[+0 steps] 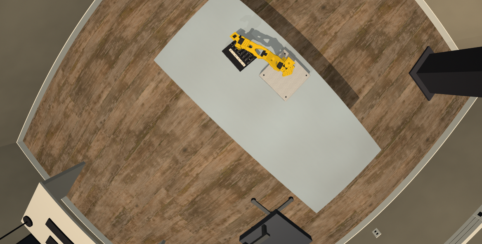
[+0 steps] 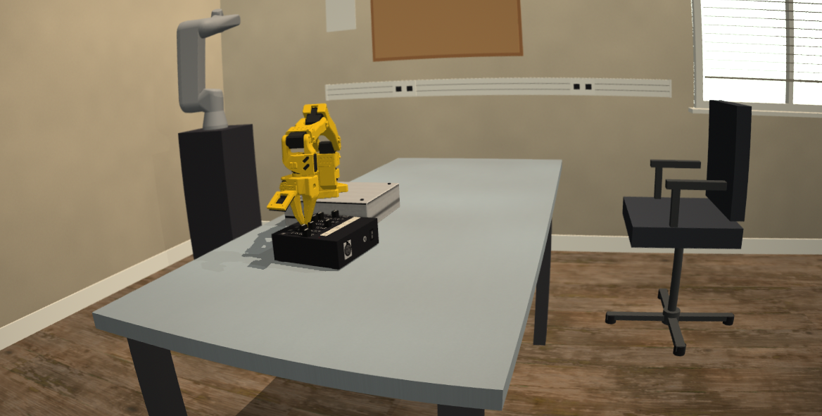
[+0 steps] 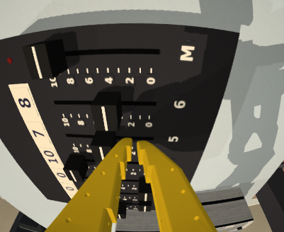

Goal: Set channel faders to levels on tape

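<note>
The black lighting desk (image 1: 241,66) (image 2: 313,249) (image 3: 207,85) lies on the grey table (image 2: 402,274). In the wrist view a pale tape strip (image 3: 32,132) reads 8, 7, 10, 0, 0. The master fader cap (image 3: 46,59), in the track marked M, sits at the 10 end. The channel 6 cap (image 3: 108,109) sits near mid-scale. My gripper (image 3: 134,143) (image 2: 303,219) is shut and empty. Its tips are down on the desk at channel 5, right beside that channel's cap (image 3: 103,138). Another cap (image 3: 76,165) stands near the tape end. The lower channels are hidden behind my fingers.
My yellow arm (image 1: 261,53) stands on a pale base plate (image 1: 287,85) (image 2: 371,194) just behind the desk. A grey robot arm on a black pedestal (image 2: 215,182) stands left of the table. An office chair (image 2: 687,214) stands to the right.
</note>
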Controlling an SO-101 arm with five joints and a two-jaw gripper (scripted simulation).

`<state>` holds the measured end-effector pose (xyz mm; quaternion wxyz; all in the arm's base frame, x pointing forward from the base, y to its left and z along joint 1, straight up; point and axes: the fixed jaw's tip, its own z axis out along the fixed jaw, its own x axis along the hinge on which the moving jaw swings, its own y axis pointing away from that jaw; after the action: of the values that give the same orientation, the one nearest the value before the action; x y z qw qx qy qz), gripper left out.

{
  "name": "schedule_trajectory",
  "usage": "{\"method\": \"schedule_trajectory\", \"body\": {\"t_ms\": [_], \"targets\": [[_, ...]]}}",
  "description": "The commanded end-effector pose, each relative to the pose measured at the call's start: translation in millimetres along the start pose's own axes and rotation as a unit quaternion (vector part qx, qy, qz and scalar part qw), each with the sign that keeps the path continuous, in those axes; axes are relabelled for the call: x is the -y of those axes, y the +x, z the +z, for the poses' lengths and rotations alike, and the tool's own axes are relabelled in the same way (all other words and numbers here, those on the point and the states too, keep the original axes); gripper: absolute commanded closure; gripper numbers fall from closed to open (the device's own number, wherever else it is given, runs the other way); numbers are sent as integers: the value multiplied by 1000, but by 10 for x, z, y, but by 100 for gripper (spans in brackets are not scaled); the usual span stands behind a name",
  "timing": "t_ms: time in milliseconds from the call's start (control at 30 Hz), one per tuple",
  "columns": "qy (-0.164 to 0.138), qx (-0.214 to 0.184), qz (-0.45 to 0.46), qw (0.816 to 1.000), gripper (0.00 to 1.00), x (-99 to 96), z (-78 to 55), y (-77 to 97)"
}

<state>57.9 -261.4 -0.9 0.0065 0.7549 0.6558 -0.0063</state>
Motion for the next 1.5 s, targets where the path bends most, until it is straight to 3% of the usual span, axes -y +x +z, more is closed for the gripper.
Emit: {"method": "schedule_trajectory", "body": {"t_ms": [0, 1467], "targets": [[1, -10, -11, 1000, 100, -77, 42, 47], [1, -10, -11, 1000, 100, -161, 42, 60]]}}
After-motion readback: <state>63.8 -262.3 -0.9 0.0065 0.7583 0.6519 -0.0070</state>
